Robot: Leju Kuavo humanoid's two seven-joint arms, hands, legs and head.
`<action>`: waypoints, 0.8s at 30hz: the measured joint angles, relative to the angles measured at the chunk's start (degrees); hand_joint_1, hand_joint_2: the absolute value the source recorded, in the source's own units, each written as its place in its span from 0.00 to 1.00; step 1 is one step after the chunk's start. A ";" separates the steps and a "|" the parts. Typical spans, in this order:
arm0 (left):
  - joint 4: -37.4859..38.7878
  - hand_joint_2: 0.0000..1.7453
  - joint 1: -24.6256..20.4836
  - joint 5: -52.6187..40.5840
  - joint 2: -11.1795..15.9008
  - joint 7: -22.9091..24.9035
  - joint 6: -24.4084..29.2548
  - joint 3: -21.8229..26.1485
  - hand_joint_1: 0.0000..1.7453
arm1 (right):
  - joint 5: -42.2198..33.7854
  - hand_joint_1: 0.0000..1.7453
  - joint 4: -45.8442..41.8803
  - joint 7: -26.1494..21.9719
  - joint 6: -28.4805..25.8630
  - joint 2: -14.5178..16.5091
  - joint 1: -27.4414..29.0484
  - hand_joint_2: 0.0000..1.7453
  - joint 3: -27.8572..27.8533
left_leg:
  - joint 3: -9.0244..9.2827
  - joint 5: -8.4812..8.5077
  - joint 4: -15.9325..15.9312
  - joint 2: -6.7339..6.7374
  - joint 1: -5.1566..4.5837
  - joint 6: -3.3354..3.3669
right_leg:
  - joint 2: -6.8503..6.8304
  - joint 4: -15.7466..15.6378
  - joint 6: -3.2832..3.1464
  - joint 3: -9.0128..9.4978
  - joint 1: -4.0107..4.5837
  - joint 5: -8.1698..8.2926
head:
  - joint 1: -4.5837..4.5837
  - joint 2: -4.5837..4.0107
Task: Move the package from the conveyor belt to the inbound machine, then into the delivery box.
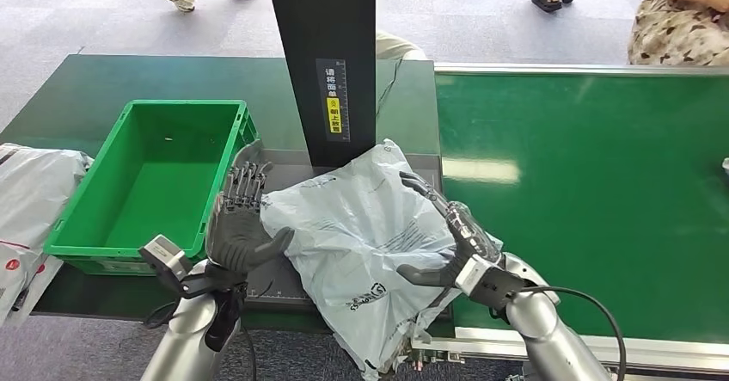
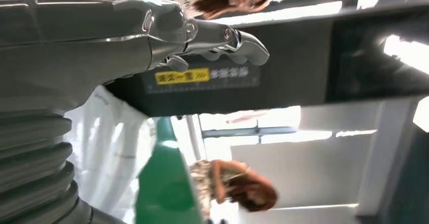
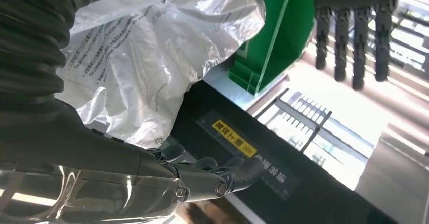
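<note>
The package, a crumpled white-grey plastic mailer, lies on the inbound machine's grey platform in front of its black column, with its near end hanging over the table edge. My left hand stands upright at the package's left edge, fingers straight and apart, thumb tip at the plastic. My right hand lies against the package's right side with fingers stretched over it. The right wrist view shows the package beside my right hand. In the left wrist view my left hand is stretched out next to the package.
An empty green delivery box stands left of the machine, close behind my left hand. The green conveyor belt runs on the right. More mailers lie at the far left. People stand beyond the table.
</note>
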 joint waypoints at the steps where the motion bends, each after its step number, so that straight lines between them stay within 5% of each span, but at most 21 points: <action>1: 0.32 1.00 -0.02 -1.74 0.26 1.14 -0.58 -0.41 0.00 | -0.05 0.00 -0.17 0.05 -0.32 0.31 0.33 1.00 -0.84 | 0.00 0.00 0.00 0.00 0.00 0.00 | 0.00 0.00 0.00 0.00 0.00 0.00 | 0.00 0.00; 13: 12.36 1.00 -4.36 -30.61 3.30 12.94 -5.53 -9.15 0.00 | -1.11 0.00 -1.53 0.81 -2.35 4.46 2.61 1.00 -9.97 | 0.01 0.00 0.00 0.02 0.00 0.00 | 0.01 0.01 -0.01 -0.01 0.00 0.01 | 0.01 0.00; 17: 16.37 1.00 -6.21 -33.94 3.54 14.16 -6.29 -10.95 0.95 | -1.11 0.00 -2.06 0.91 -2.31 5.23 3.02 1.00 -11.75 | 0.01 0.00 0.00 0.00 -0.01 0.00 | 0.00 0.01 0.00 0.00 0.00 0.00 | 0.01 0.00; 24: 18.81 1.00 -7.78 -35.11 3.79 14.42 -6.47 -11.75 1.00 | -1.11 0.00 -3.12 0.97 -2.30 5.91 4.16 1.00 -13.46 | 0.02 0.00 -0.01 0.00 0.00 0.00 | 0.00 0.01 0.00 0.03 0.00 0.00 | 0.00 0.00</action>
